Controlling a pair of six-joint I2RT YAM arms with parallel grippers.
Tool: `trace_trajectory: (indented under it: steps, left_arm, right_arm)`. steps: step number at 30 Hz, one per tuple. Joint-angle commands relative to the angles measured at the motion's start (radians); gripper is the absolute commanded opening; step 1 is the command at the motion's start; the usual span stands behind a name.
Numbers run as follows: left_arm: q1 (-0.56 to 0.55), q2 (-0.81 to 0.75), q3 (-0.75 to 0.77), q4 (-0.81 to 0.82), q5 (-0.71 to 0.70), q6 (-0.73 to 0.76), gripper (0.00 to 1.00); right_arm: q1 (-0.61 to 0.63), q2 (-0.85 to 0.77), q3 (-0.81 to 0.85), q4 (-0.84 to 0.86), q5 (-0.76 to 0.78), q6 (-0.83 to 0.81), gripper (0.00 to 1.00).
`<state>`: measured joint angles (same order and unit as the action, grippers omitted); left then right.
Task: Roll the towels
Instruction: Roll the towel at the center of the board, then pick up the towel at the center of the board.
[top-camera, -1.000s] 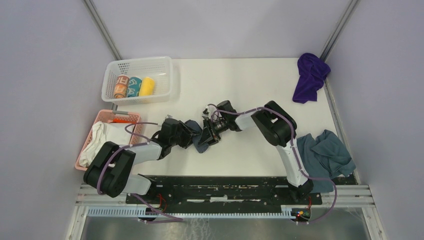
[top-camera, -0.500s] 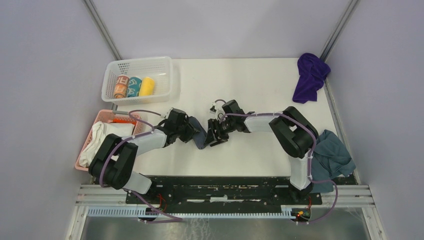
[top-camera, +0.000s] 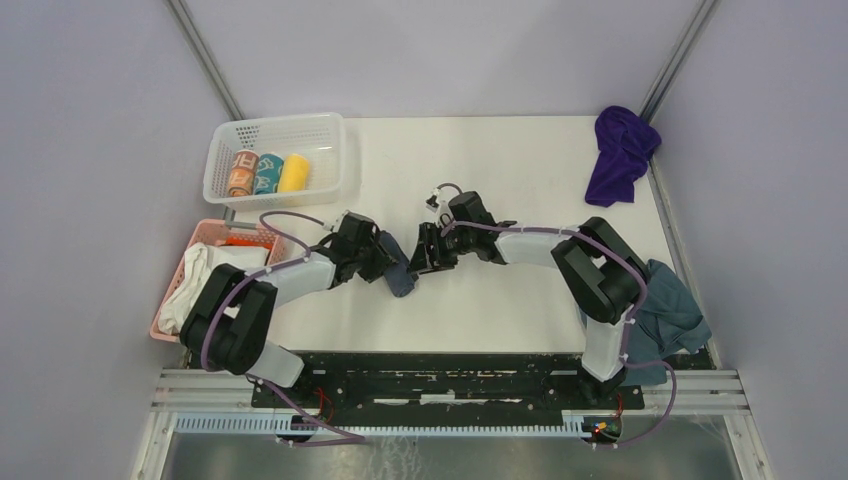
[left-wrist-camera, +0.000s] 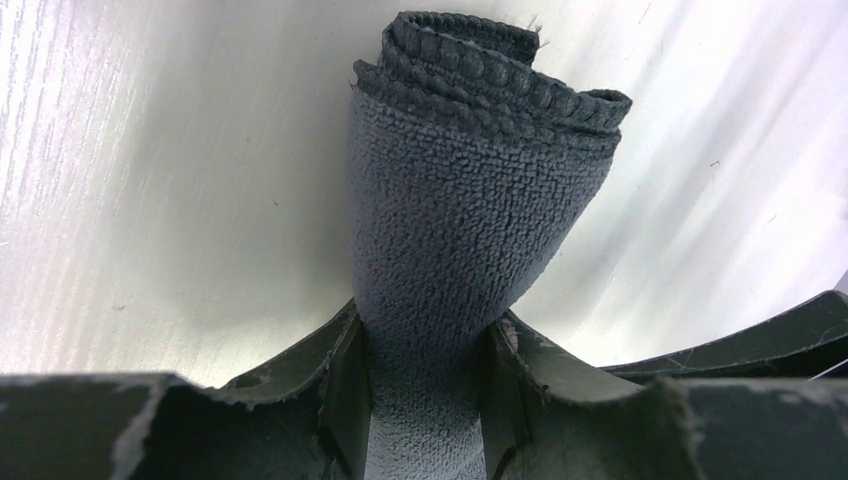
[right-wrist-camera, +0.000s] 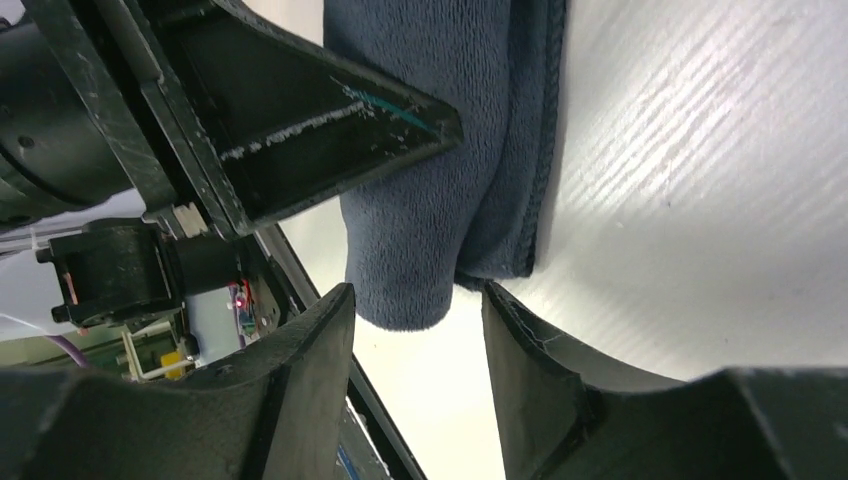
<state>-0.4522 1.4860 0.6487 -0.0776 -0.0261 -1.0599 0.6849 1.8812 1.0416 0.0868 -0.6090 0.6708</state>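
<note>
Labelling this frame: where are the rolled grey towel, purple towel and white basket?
rolled grey towel (left-wrist-camera: 470, 250), left wrist view, its middle.
purple towel (top-camera: 618, 155), top external view, its centre.
white basket (top-camera: 280, 128), top external view, far wall.

From above, the left gripper (top-camera: 380, 256) and right gripper (top-camera: 428, 256) are crowding over the slate-grey towel roll (top-camera: 401, 281), leaving most of its length showing. At the left wrist, the roll's lower part is hiding between the fingers (left-wrist-camera: 342, 388) and running off the bottom edge. At the right wrist, the top edge is cutting it off. The right arm (top-camera: 600, 290) is covering part of the grey-blue cloth (top-camera: 668, 312).
</note>
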Motion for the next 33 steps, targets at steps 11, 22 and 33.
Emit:
trace_trajectory:
  steps: [11, 22, 33]
  left_arm:
    - [-0.008, 0.064, 0.004, -0.118, -0.080, 0.078, 0.47]
    - [0.028, 0.002, -0.085, 0.033, 0.038, 0.062, 0.65]
    - [0.104, -0.041, -0.147, 0.137, 0.160, 0.138, 0.69]
  right_arm:
    - [0.002, 0.164, 0.069, 0.108, -0.037, 0.104, 0.42]
    - [-0.010, 0.210, 0.053, 0.001, -0.020, 0.107, 0.18]
    - [-0.040, 0.256, 0.069, -0.010, -0.087, 0.117, 0.17]
